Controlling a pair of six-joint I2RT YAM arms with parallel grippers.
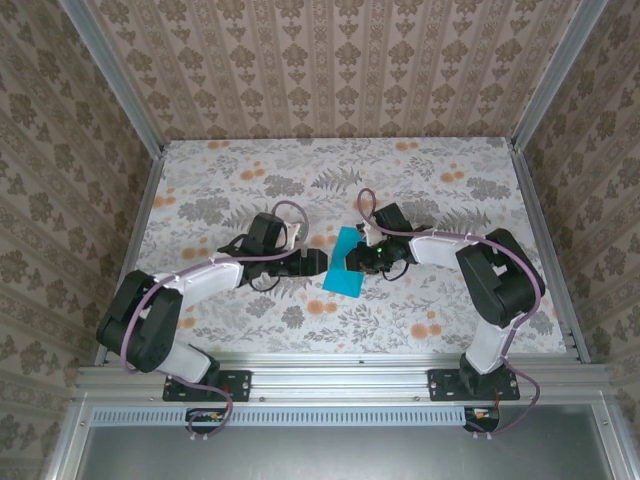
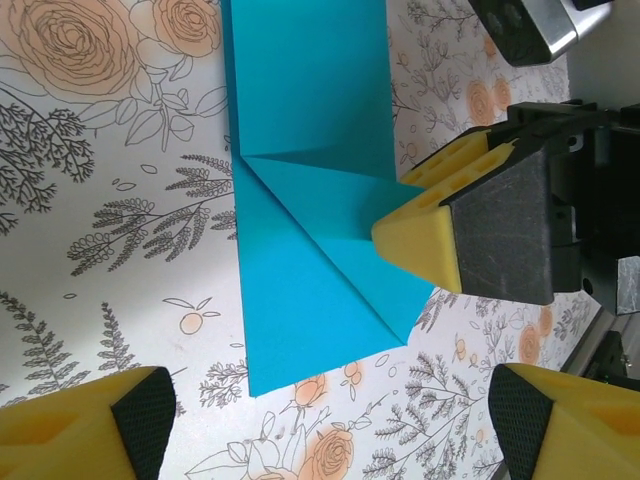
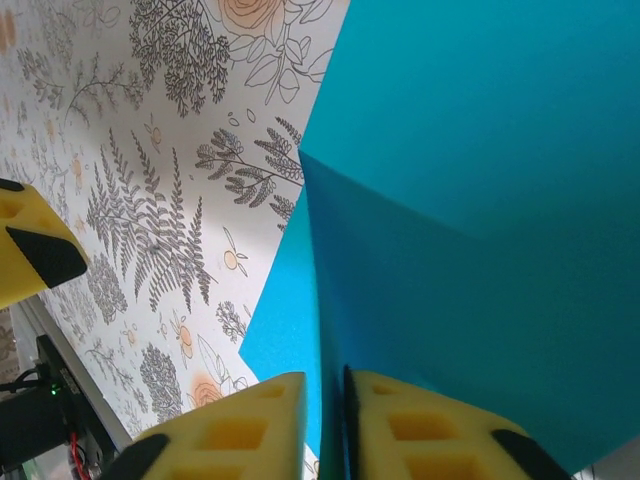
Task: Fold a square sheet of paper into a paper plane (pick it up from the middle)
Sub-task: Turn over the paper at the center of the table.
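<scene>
You had the square sheet of paper [image 2: 300, 90] halved, one corner flap [image 2: 330, 225] pinched in your right hand [image 3: 335, 415], left hand [image 2: 330, 420] spread; most folds looked undone.

Square sheet of paper [image 1: 345, 265] lies on the desk [image 1: 230, 180], about mid-desk, well apart from all four edges. Left end effector [image 1: 318, 263] sits just left of the sheet, not touching it, with the sheet's left edge ahead of the gap between its fingers [image 2: 110, 425]. Right end effector [image 1: 365, 258] is at the sheet's right edge and touches it. A folded-over part of the sheet sits between its fingers [image 3: 420, 430]. The two end effectors face each other across the sheet.
</scene>
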